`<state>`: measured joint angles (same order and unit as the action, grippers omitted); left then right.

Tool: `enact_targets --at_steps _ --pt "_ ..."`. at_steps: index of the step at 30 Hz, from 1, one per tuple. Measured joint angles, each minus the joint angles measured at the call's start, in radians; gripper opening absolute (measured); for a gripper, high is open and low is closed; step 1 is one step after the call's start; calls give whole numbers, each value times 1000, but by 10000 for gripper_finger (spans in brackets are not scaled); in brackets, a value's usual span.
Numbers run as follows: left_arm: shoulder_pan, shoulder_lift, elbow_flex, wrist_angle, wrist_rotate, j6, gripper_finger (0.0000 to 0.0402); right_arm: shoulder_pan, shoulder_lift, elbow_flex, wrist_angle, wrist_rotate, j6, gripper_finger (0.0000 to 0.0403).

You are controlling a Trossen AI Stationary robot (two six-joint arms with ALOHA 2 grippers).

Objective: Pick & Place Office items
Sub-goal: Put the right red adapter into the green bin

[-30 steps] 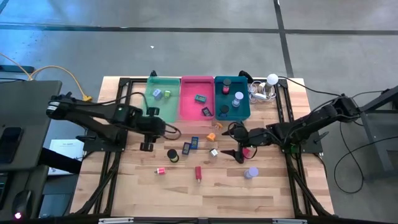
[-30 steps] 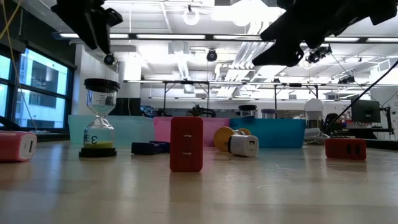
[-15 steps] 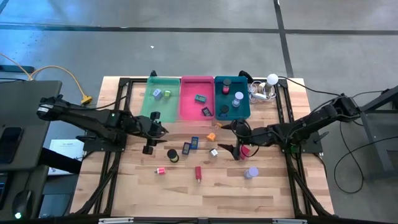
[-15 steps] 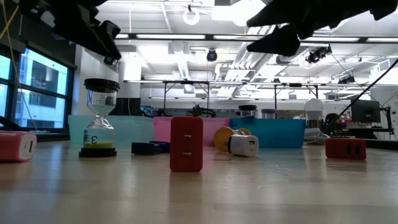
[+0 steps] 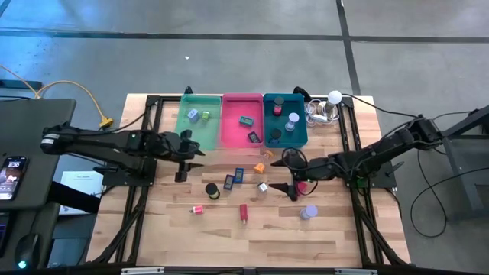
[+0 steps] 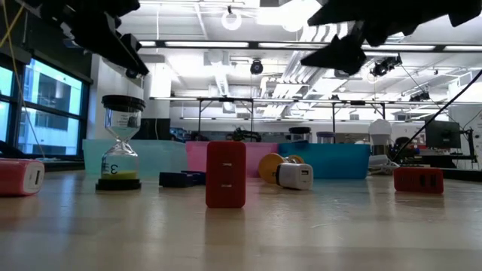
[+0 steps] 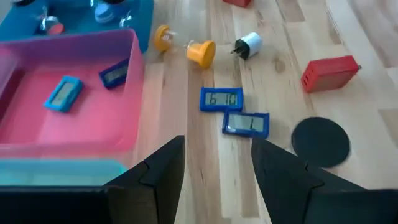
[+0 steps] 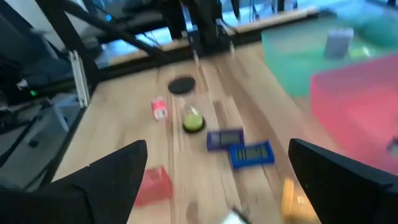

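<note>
Two dark arms are seen reaching over a wooden table [image 5: 229, 229] strewn with small office items. The left gripper [image 5: 183, 155] is held above the boards just in front of the green tray [image 5: 183, 134], its fingers [image 7: 163, 174] spread apart with nothing between them. The right gripper [image 5: 291, 174] is poised near the table's middle, just in front of the teal tray [image 5: 267, 137], its fingers [image 8: 118, 168] likewise wide apart and empty; a red block [image 5: 304, 186] is seen close beside it.

Between the two grippers, two blue digital clocks are laid side by side, touching, on the boards. An hourglass with a black top [image 5: 211, 190] is stood near them, and in the low view it is shown upright [image 6: 119, 143]. A white plug [image 5: 263, 187], an orange piece [image 5: 260, 167], a red charger block [image 5: 244, 212] and a small red-and-white item [image 5: 198, 210] are scattered around. A lavender cylinder [image 5: 308, 211] is set well apart toward the right.

More items are held in the trays: two blue digital clocks in the pink tray [image 5: 233, 137], as the left wrist view confirms [image 7: 62, 93], and several cylinders in the teal one.
</note>
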<state>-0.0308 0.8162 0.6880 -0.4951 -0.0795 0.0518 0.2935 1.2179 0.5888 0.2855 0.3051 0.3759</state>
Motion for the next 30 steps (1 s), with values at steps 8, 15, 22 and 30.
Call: enact_targets --at_steps 8,15,22,30 --pt "-15 -97 -78 56 79 -84 177 15 0 0 -214 18 148 381" --pt "-20 -100 -175 155 78 -50 177 14 0 0 -229 107 236 381" --pt "-19 -101 -177 171 79 -27 177 21 0 0 -221 100 284 381" --pt "-19 -101 -177 170 123 -42 177 56 0 0 -199 193 231 381"
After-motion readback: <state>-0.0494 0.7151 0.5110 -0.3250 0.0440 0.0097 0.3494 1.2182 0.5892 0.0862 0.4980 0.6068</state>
